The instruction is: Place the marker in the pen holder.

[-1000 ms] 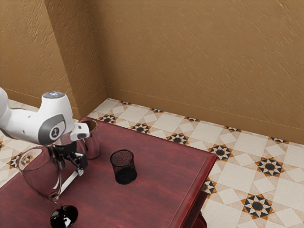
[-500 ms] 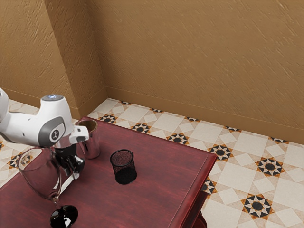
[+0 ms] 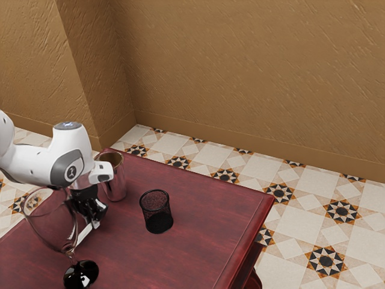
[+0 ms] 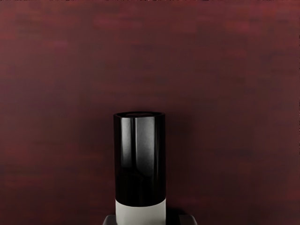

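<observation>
One marker (image 4: pixel 140 159): low at the table (image 3: pixel 198 211), at about seven o'clock from the claw (image 3: pixel 96 217) in the exterior view, its black cap reaching out past the fingers in the wrist view.
Long axis: in the exterior view, from between one and two o'clock to between seven and eight; seen from the hand, it runs lengthwise between the fingers, which stand to either side of the barrel.
Claw: open around the marker's white barrel; a dark gap shows between one finger and the barrel, so no grip is made. The other finger is right beside it; whether it touches, I cannot tell.
Nearer arm: the single Franka arm (image 3: pixel 39 162), its hand already over the marker.
Pen holder: black mesh, upright, mouth up, near three o'clock from the claw, apart from it.
Step in hand: closing on the barrel, I judge; after that a lift, a turn of the marker to upright, and a carry toward three o'clock.
Risk: the wine glass (image 3: pixel 72 256), its base between six and seven o'clock, and the metal tumbler (image 3: pixel 115 179) at one could be knocked.
Count: one marker, one pen holder, one wine glass, one tumbler, one claw.
</observation>
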`<state>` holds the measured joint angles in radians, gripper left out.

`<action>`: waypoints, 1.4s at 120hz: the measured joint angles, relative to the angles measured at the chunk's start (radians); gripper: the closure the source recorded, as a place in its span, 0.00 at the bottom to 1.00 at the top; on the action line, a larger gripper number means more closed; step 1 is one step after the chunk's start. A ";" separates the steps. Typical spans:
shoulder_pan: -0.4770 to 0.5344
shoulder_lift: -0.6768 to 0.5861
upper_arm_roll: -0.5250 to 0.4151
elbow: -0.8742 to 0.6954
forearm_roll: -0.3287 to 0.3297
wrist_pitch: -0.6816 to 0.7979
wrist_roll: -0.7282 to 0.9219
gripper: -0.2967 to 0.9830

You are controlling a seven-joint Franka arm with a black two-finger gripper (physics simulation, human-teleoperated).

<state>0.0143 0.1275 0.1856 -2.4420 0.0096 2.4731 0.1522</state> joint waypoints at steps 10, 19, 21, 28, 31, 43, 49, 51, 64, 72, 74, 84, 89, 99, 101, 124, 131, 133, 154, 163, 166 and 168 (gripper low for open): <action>0.001 0.000 0.000 0.002 0.000 0.000 0.002 0.73; 0.001 -0.001 0.000 0.004 0.001 0.001 0.004 0.75; 0.000 -0.002 0.000 0.004 0.001 0.001 0.004 0.75; -0.002 -0.004 0.000 0.004 0.003 0.001 0.003 0.76; -0.003 -0.006 0.000 0.004 0.004 0.002 0.003 0.77; -0.019 -0.019 0.000 0.005 0.007 0.000 0.001 0.78; -0.031 -0.028 -0.002 0.008 0.008 -0.001 0.000 0.79; -0.035 -0.031 -0.002 0.011 0.008 -0.001 0.000 0.79; -0.071 -0.043 -0.007 0.032 0.011 -0.002 -0.003 0.79; -0.089 -0.051 -0.008 0.043 0.013 -0.003 -0.006 0.80; -0.092 -0.052 -0.009 0.046 0.013 -0.003 -0.007 0.80; -0.096 -0.057 -0.010 0.066 0.016 -0.006 -0.010 0.80; -0.097 -0.060 -0.010 0.079 0.017 -0.009 -0.012 0.80; -0.108 -0.070 -0.010 0.095 0.019 -0.015 -0.016 0.81; -0.110 -0.073 -0.010 0.096 0.019 -0.016 -0.017 0.81; -0.145 -0.089 -0.009 0.130 0.021 -0.030 -0.026 0.81; -0.159 -0.094 -0.009 0.145 0.021 -0.036 -0.029 0.81; -0.163 -0.096 -0.009 0.151 0.021 -0.039 -0.030 0.81; -0.206 -0.116 -0.008 0.252 0.029 -0.095 -0.037 0.80; -0.225 -0.131 -0.006 0.277 0.032 -0.114 -0.039 0.80; -0.225 -0.138 -0.012 0.280 0.032 -0.117 -0.039 0.80; -0.228 -0.145 -0.014 0.280 0.032 -0.118 -0.039 0.80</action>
<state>-0.2134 -0.0173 0.1720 -2.1619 0.0420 2.3548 0.1134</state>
